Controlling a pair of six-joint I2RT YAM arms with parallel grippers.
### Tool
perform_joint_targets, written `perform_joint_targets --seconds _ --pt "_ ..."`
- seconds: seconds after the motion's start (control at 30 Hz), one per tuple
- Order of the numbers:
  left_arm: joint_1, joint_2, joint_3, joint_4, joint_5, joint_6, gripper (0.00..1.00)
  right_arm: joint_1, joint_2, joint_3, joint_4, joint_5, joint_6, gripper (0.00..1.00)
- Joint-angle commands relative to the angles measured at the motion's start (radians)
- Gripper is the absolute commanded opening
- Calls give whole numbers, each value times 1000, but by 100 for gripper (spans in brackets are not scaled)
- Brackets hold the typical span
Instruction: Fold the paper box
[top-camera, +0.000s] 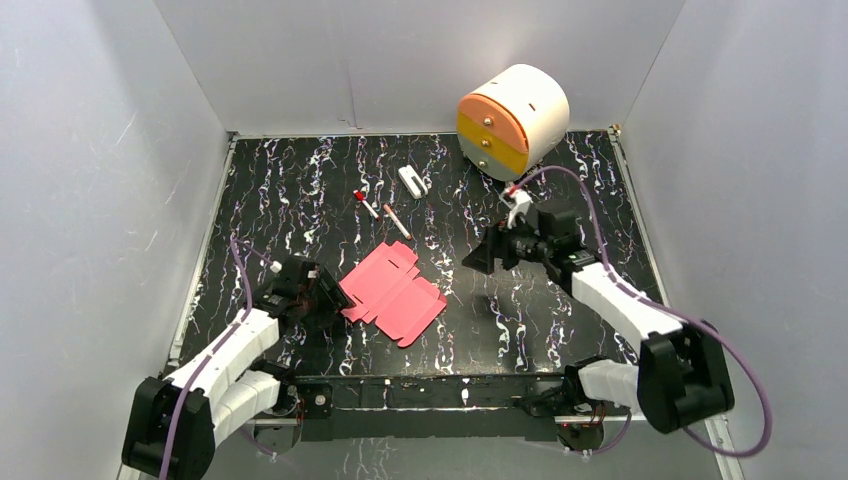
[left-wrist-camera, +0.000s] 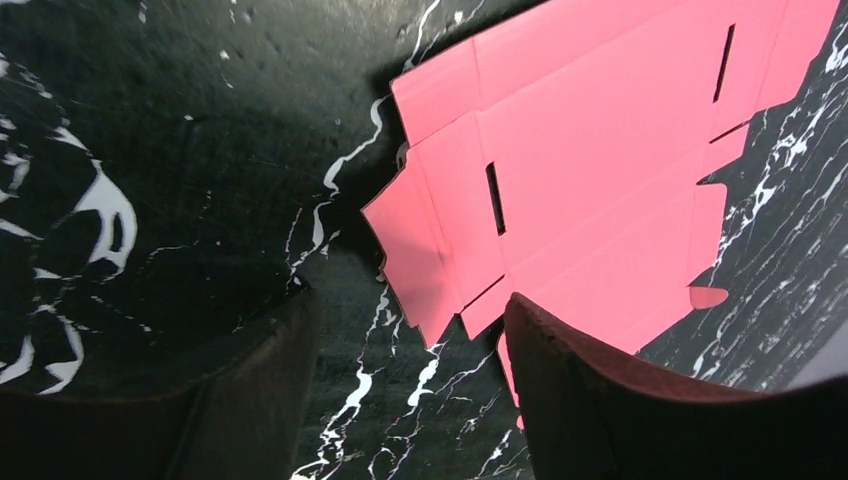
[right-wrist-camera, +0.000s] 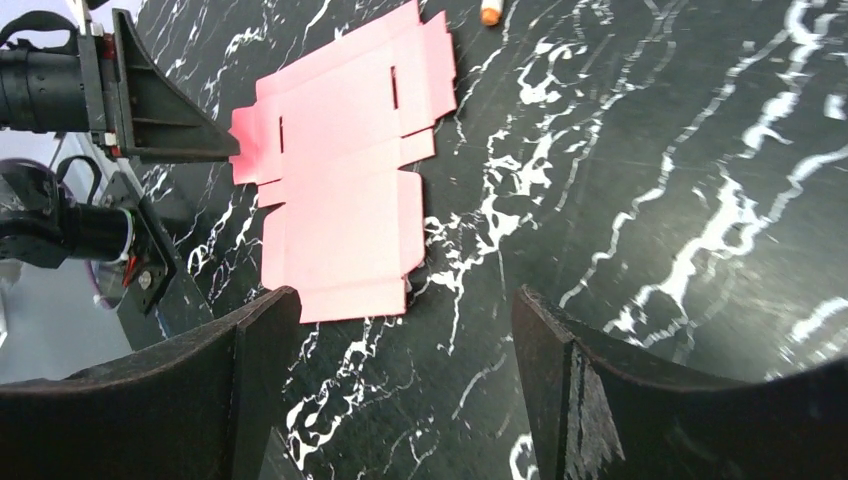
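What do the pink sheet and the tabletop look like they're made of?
Pink sheet: thin card or paper, matte, going by its crease lines and cut slots. Tabletop: black with white veins like marble, faintly shiny; possibly a printed surface, cannot tell.

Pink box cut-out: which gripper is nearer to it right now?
Left. The left gripper sits at the left edge of the flat pink box cut-out, jaws open. The right gripper hangs off to its right, clearly apart from it.

Bright, even light from above; soft shadows under both arms. In the wrist views the fingers along the bottom edge are dark and blurred; the table shows dull sheen.
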Motion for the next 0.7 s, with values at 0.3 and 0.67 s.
perform_joint_targets --seconds 0.3,0.67 --pt "14 73 -95 251 109 -16 43 149 345 146 306 4 111 74" --pt "14 138 -76 447 239 76 9 150 557 232 347 -17 95 67"
